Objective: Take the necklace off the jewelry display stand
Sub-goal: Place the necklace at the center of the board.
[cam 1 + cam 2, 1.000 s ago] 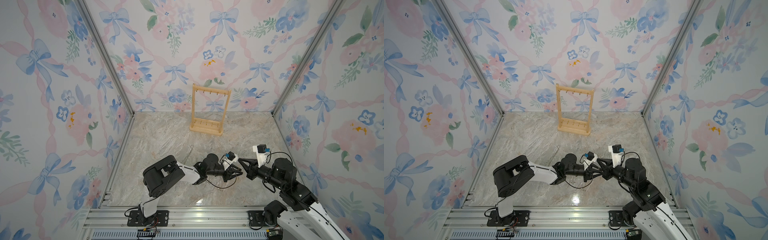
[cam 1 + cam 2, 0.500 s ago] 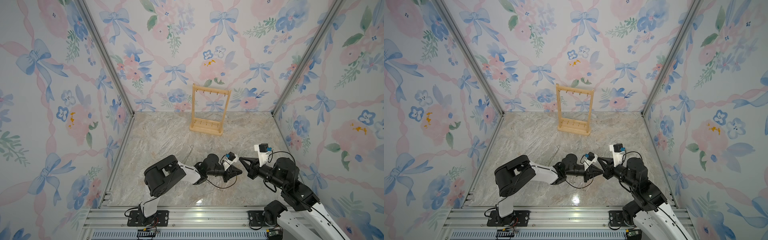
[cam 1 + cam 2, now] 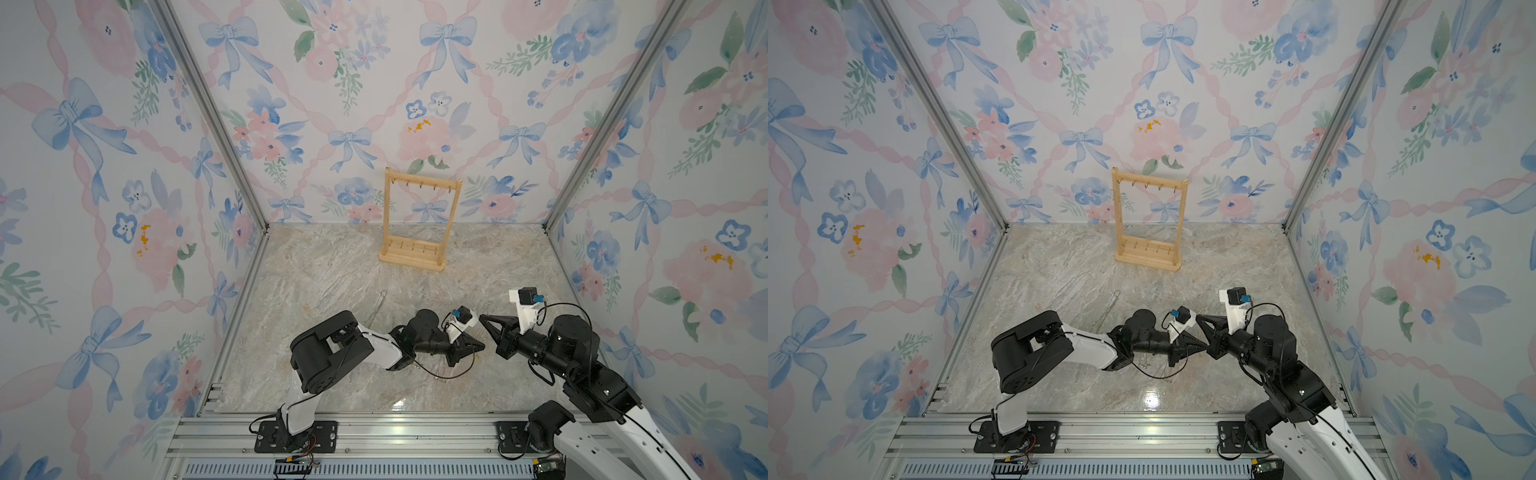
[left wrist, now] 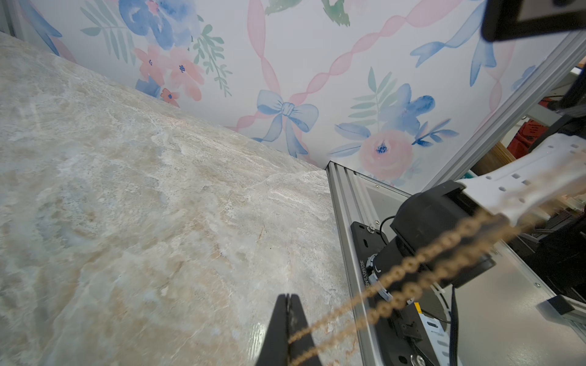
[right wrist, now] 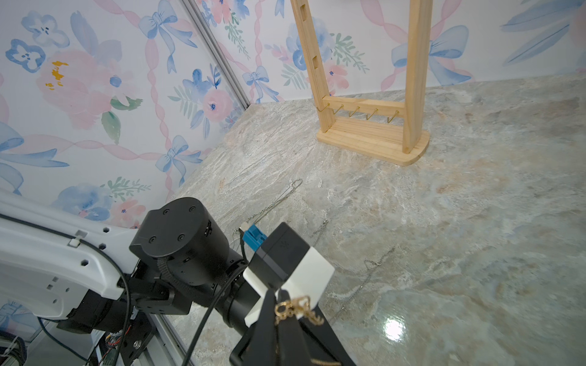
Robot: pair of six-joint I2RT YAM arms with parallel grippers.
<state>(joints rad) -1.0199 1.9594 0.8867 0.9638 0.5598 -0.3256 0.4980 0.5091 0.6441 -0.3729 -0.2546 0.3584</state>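
The jewelry display stand [image 3: 419,257] [image 3: 1149,257] is a light-wood frame upright at the back of the floor; its base [image 5: 371,139] also shows in the right wrist view. I see nothing hanging from its gold hooks. The necklace [image 4: 409,272], a gold chain, runs between my two grippers near the front. My left gripper [image 3: 481,345] [image 4: 288,298] is shut, with two strands of the chain coming out of its jaws. My right gripper [image 3: 482,318] [image 5: 279,294] is shut on a bunch of gold links [image 5: 290,309]. The two tips nearly meet.
Thin silver chains [image 3: 380,303] [image 5: 285,193] lie loose on the marble floor between the stand and the arms, one more chain [image 5: 371,263] nearer the right arm. A black cable [image 3: 449,374] loops under the left wrist. Floral walls enclose three sides.
My left gripper's jaws have closed onto the gold chain. Both arms have stayed almost in place, tips together near the front.
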